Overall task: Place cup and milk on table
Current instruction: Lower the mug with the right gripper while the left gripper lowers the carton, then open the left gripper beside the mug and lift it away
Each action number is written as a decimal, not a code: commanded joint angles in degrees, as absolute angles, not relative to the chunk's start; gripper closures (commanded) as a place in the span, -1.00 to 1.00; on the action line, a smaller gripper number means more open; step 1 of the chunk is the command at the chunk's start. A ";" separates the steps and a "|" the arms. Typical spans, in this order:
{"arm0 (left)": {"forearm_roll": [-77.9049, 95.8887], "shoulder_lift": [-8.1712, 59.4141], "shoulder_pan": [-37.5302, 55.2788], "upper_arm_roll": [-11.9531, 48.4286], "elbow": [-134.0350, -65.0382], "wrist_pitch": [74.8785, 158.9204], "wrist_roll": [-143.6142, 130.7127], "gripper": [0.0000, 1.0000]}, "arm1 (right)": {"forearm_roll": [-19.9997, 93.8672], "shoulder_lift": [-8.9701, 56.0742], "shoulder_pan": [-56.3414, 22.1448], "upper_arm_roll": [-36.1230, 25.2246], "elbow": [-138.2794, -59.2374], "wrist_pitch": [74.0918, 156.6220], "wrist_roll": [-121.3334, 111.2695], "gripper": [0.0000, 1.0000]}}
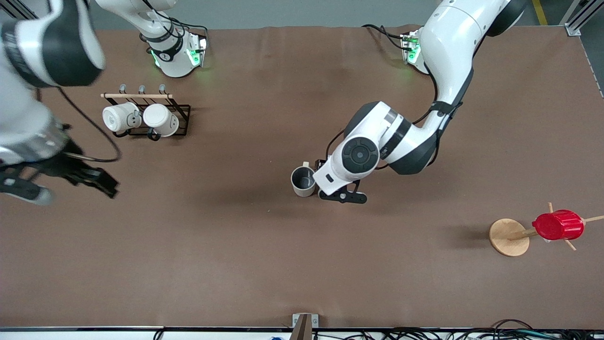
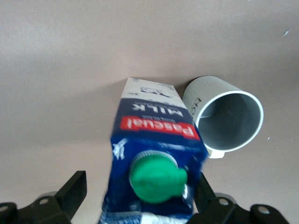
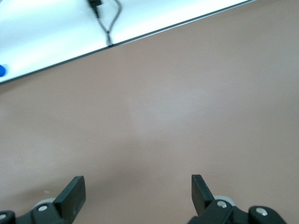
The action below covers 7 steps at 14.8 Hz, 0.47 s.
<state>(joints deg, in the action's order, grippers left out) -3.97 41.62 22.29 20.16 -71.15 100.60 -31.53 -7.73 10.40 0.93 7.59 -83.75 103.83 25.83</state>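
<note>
The milk [image 2: 154, 140], a dark-blue and white carton with a green cap, stands on the brown table [image 1: 236, 245] right beside the cup [image 2: 229, 116]. The cup is off-white with a dark grey inside and stands upright at the middle of the table [image 1: 303, 182]. My left gripper [image 2: 140, 186] is open around the carton's top, with a gap at one finger [image 2: 74, 191]. In the front view my left gripper [image 1: 326, 178] hides the milk. My right gripper [image 1: 101, 182] is open and empty over bare table at the right arm's end [image 3: 135, 186].
A black wire rack [image 1: 181, 120] with two white mugs stands near the right arm's base. A red ribbed cup [image 1: 557, 225] hangs on a wooden peg stand [image 1: 508, 237] toward the left arm's end. The table's edge [image 3: 154, 32] shows in the right wrist view.
</note>
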 commanded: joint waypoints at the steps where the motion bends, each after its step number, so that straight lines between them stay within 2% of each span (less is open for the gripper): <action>1: -5.62 37.98 22.68 19.95 -70.58 99.49 -32.60 -1.00 | -6.78 5.46 3.33 8.35 -86.31 98.81 19.89 -1.00; 5: -5.27 29.99 18.21 19.86 -71.45 99.05 -36.38 -1.00 | -2.20 0.27 3.25 2.56 -86.31 90.10 10.49 -1.00; 7: -5.10 26.47 14.96 20.04 -72.15 98.79 -35.87 -1.00 | -1.93 -0.09 2.73 1.23 -86.22 89.04 7.48 -1.00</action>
<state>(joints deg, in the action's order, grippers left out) -4.53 31.13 18.14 19.85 -69.59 99.58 -35.51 -3.08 1.92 3.02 2.37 -83.80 89.22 10.55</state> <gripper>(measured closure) 0.000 0.000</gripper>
